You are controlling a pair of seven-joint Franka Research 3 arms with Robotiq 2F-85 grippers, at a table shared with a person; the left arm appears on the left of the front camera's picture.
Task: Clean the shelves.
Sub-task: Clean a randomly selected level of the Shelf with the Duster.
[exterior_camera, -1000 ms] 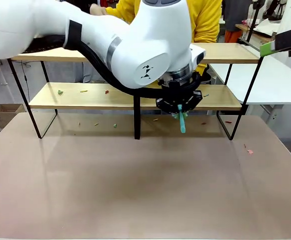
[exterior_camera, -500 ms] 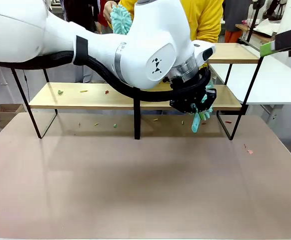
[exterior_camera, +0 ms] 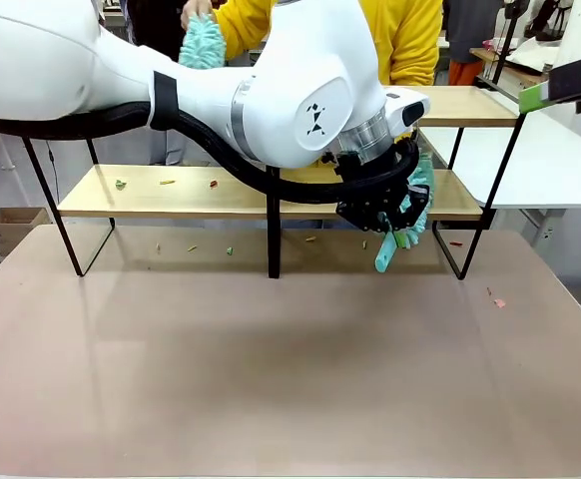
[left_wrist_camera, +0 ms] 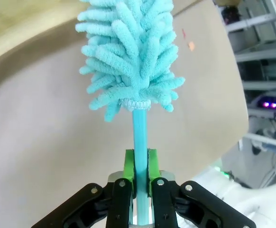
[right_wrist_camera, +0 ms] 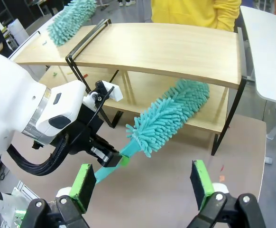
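Left pincer (exterior_camera: 395,218): closed on the thin handle of the teal duster (left_wrist_camera: 131,57), with a green pad clamped on each side. One second earlier the handle points almost straight down beneath the wrist. Now the wrist is rolled and shifted toward the right half of the shelves (exterior_camera: 171,195). The fluffy head projects ahead of the pincer over the right lower board, and the handle end trails down behind it toward the desk (exterior_camera: 271,379).

Meaning: the tool is presented for sweeping — the stroke on this board appears to be starting. Contact with the wood cannot be confirmed.

Coloured scraps (exterior_camera: 166,183) lie on the lower board far to the pincer's left, not yet swept.

Right pincer (right_wrist_camera: 142,183): spread wide and empty, set back from the shelves.

Above the left pincer, a person (exterior_camera: 410,40) works a second duster (exterior_camera: 203,45) — absent one second earlier — at the top board.
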